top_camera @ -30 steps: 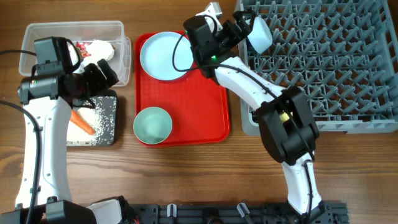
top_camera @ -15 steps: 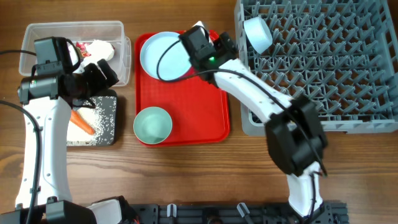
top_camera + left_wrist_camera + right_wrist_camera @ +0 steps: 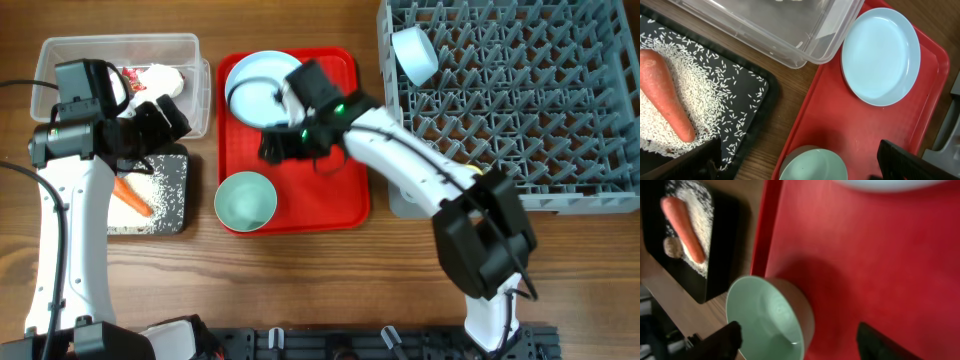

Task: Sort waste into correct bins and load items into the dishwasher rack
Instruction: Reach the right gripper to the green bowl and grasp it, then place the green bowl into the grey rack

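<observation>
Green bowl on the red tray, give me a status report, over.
Left end effector open, empty. Right end effector open near the bowl, not gripping. Bowl upright on red tray, nothing in the way.

Among the extras here were a flat red plastic tray (image 3: 340, 205) with rounded corners and a low raised lip, and the brown wooden table (image 3: 300, 290) it sat on. The tray lay flat around mid-table, long sides running front to back in the overhead view. Its surface looked smooth and a bit glossy, with a soft shadow across it in the right wrist view. The tabletop had darker grain streaks running side to side.
</observation>
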Controlling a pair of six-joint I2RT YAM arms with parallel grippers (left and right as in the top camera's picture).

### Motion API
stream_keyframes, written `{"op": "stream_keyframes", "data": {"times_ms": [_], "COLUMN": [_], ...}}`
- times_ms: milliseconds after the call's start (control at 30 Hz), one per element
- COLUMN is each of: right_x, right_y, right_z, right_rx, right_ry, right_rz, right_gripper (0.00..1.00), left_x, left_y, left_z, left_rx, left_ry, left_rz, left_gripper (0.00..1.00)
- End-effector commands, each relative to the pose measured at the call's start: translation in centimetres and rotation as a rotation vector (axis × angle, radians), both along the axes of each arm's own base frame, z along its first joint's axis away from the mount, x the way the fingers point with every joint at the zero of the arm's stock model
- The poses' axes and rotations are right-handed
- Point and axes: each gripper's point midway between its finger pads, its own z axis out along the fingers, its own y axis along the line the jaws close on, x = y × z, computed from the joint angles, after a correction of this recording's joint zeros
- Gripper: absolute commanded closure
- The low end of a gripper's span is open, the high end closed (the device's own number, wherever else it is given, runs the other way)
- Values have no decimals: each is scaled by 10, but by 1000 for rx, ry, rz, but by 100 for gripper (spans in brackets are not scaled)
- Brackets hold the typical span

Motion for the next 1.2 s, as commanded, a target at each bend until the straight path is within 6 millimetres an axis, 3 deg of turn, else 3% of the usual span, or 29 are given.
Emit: {"op": "stream_keyframes", "data": {"times_ms": [0,133,200,333,533,800,900,1033,1133,1167], "right_x": [-26,-25,-25,-25,-26,-25,-12,19,48,60], "right_y": [-3,-19,-19,-20,-19,-18,-26,-60,-98,-113], "right_z": [-41,-57,-58,-58,-66,-67,-58,-30,8,29], "right_rx": [-109,-192,-194,-198,-207,-196,-197,-255,-334,-363], "right_ry": [120,116,122,117,131,139,112,-16,-172,-259], "right_rz": [-138,-240,-246,-249,-253,-253,-282,-331,-403,-419], "right_gripper": [37,55,60,81,96,96,96,96,96,96], "left_x": [2,2,2,2,2,2,2,2,2,2], "left_y": [1,1,1,1,1,1,1,0,1,1], "left_z": [-1,-1,-1,-1,-1,-1,-1,-1,-1,-1], "left_rx": [-13,-13,-13,-13,-13,-13,-13,-13,-13,-13], "left_ry": [3,3,3,3,3,3,3,3,3,3], "left_rz": [9,9,9,9,9,9,9,9,9,9], "left_gripper": [0,0,0,0,0,0,0,0,0,0]}}
